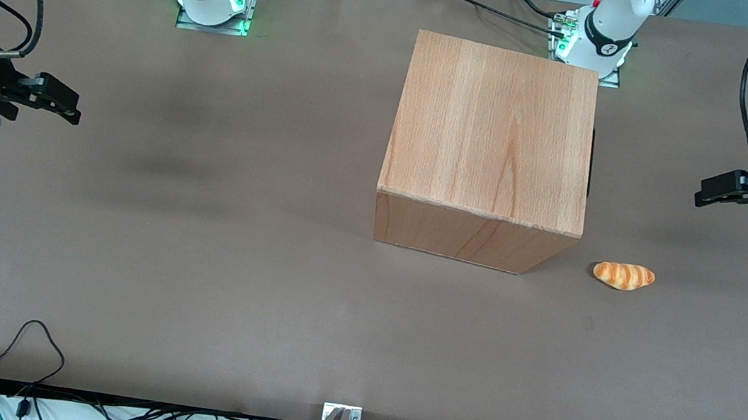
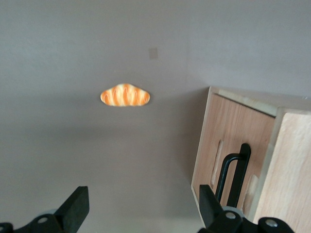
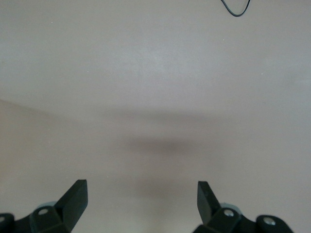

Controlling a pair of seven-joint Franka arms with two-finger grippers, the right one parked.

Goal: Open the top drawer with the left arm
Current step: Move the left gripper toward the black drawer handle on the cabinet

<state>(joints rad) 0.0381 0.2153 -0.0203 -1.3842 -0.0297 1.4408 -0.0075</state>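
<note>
The wooden cabinet point(image 1: 490, 138) stands mid-table, its front facing the working arm's end. Only a thin dark strip of the black handle point(image 1: 591, 158) shows at that edge in the front view. In the left wrist view the top drawer's orange-brown front panel point(image 2: 228, 126) sits flush in the cabinet, carrying the black bar handle point(image 2: 232, 174). My left gripper point(image 1: 704, 193) hovers in front of the drawer, well apart from it, near the table's edge. Its fingers point(image 2: 142, 196) are open with nothing between them, and one fingertip point(image 2: 208, 201) lines up close to the handle.
A striped orange bread roll point(image 1: 623, 276) point(image 2: 125, 95) lies on the brown table point(image 1: 197, 252), nearer the front camera than the gripper and beside the cabinet's corner. The arm bases point(image 1: 599, 34) stand at the table's edge farthest from the front camera.
</note>
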